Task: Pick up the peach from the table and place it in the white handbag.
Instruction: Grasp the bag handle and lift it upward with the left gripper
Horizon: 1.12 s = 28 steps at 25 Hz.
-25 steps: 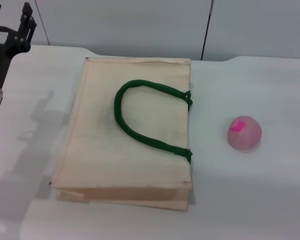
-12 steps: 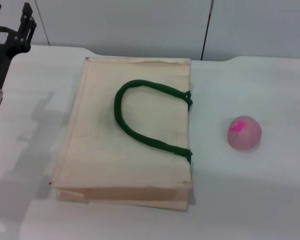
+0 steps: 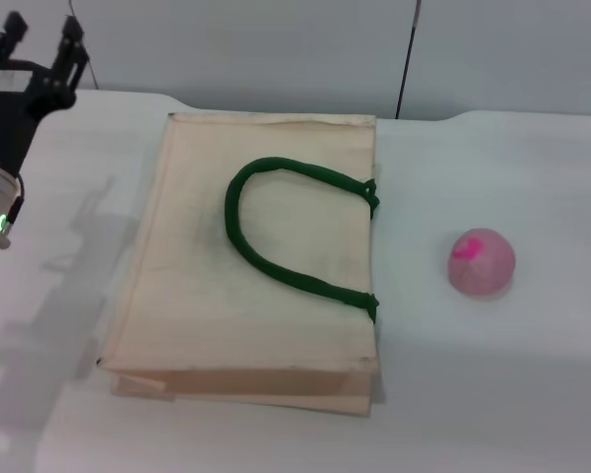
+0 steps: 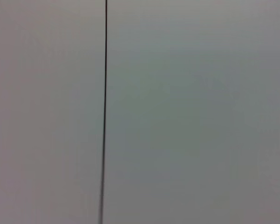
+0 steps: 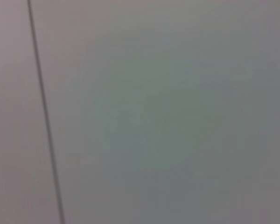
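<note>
The white handbag (image 3: pixel 246 266) lies flat on the white table (image 3: pixel 492 384), left of centre, its dark green rope handle (image 3: pixel 276 246) looped on top. The peach (image 3: pixel 481 261), pale pink with a magenta patch, sits on the table to the right of the bag, apart from it. My left gripper (image 3: pixel 43 37) is raised at the far left, beyond the bag's back left corner, open and empty. My right gripper is not in view. Both wrist views show neither the bag nor the peach.
A grey wall with a dark vertical seam (image 3: pixel 407 59) stands behind the table. The left wrist view shows only a plain panel with a seam (image 4: pixel 104 116), and so does the right wrist view (image 5: pixel 44 116). The arm's shadow (image 3: pixel 59 266) falls left of the bag.
My left arm has shifted a little to the right and further into view at the far left. The bag and the peach have not moved.
</note>
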Each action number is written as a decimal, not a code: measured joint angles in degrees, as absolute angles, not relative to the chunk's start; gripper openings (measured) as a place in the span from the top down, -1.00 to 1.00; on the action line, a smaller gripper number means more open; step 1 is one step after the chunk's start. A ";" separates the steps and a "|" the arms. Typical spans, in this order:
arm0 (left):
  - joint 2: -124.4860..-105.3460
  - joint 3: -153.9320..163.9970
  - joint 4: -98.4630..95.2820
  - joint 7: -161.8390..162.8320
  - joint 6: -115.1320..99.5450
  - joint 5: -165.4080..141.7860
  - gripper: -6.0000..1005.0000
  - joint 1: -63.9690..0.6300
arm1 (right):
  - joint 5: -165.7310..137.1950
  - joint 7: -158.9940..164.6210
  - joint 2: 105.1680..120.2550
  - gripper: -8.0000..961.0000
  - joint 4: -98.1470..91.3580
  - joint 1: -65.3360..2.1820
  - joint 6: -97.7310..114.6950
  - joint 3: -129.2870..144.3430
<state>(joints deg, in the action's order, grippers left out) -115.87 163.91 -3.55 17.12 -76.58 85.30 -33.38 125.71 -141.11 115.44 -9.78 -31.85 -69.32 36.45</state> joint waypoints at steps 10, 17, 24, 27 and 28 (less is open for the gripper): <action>-116.00 163.91 16.40 56.04 -71.17 63.06 -0.32 -39.21 | 99.84 -120.09 115.10 -0.67 -22.81 -34.23 -63.66 36.43; -115.68 163.98 22.14 70.93 -70.71 47.71 -0.32 -44.27 | 89.32 -113.43 114.54 -0.67 -25.19 -37.00 -63.64 36.12; -115.19 164.01 25.21 81.77 -70.69 36.29 -0.32 -47.97 | 89.27 -113.10 114.57 -0.67 -25.49 -36.66 -63.59 35.41; -114.68 164.00 25.31 84.90 -70.84 32.01 -0.32 -49.21 | 89.27 -113.03 114.55 -0.67 -25.51 -36.61 -63.57 34.47; -114.55 164.01 25.31 85.91 -70.90 30.29 -0.32 -49.63 | 89.26 -112.99 114.55 -0.67 -25.53 -36.60 -63.56 34.29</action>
<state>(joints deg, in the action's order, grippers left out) -114.55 164.01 25.31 85.91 -70.90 30.29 -49.63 89.26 -112.99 114.55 -25.53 -36.60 -63.56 34.29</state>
